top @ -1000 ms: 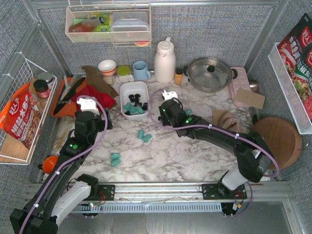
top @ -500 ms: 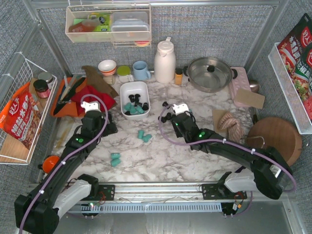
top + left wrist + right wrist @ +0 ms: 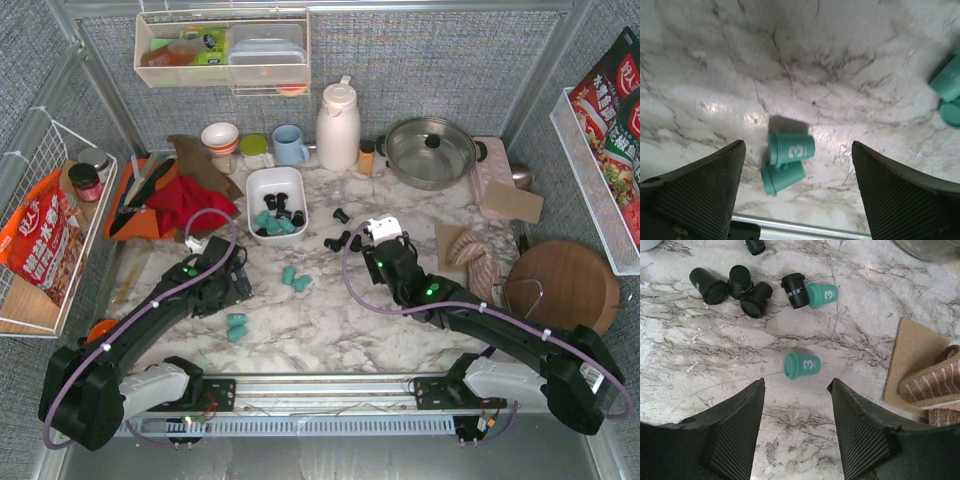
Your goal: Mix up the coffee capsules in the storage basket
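I've pulled left claw [image 3: 798, 145] and right claw [image 3: 797, 382] back off the basket [image 3: 275, 172]: left, wide apart, hangs over two teal capsules [image 3: 790, 150] lying on the counter [image 3: 340, 320] across its gap; right, apart and empty, has a lone teal capsule [image 3: 802, 365] just ahead.

two arms, same build. left arm [image 3: 150, 320]: black links, pale grey shell [image 3: 160, 385] on the segment nearest the base, small green lamp [image 3: 190, 270] lit near the wrist. purple cable [image 3: 212, 211] loops off the wrist and runs down the arm, pinned with white ties. right arm [image 3: 500, 325] alike, both with a white block [image 3: 385, 228] on the wrist. left gripper [image 3: 797, 145] and right gripper [image 3: 796, 382]: fingers [image 3: 735, 435] black, broad, tapering, fine cross-hatched faces.
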Robot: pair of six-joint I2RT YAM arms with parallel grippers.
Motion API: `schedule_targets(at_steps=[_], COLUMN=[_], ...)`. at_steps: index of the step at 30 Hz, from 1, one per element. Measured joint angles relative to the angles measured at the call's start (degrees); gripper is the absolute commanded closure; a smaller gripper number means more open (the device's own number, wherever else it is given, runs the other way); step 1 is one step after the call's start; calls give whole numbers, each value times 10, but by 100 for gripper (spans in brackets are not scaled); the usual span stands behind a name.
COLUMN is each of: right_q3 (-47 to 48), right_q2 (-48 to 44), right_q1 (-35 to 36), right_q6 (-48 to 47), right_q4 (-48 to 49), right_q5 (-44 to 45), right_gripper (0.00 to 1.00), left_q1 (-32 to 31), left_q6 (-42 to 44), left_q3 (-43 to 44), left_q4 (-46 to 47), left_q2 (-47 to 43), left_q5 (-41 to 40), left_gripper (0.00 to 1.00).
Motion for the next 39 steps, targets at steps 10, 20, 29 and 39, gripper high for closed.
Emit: schedule_targets(at_steps=[10, 20, 29, 39], right_q3=[0, 0, 0, 0], right_q2=[-10, -5, 0, 0], right_q1=[0, -1, -2, -3], right_q6=[0, 0, 0, 3], right_q4=[0, 0, 0, 0], right_q5=[0, 0, 0, 0], right_gripper=[39, 38, 38, 38], left_q1=[-70, -93, -102, -109], left_q6=[-70, -85, -85, -84], left_q3=[-39, -49, -48, -40], left_q4=[-25, -20, -18, -18], left_q2=[0, 17, 40, 56], left_q5=[-6, -24, -44, -68], left_gripper=[26, 31, 34, 44])
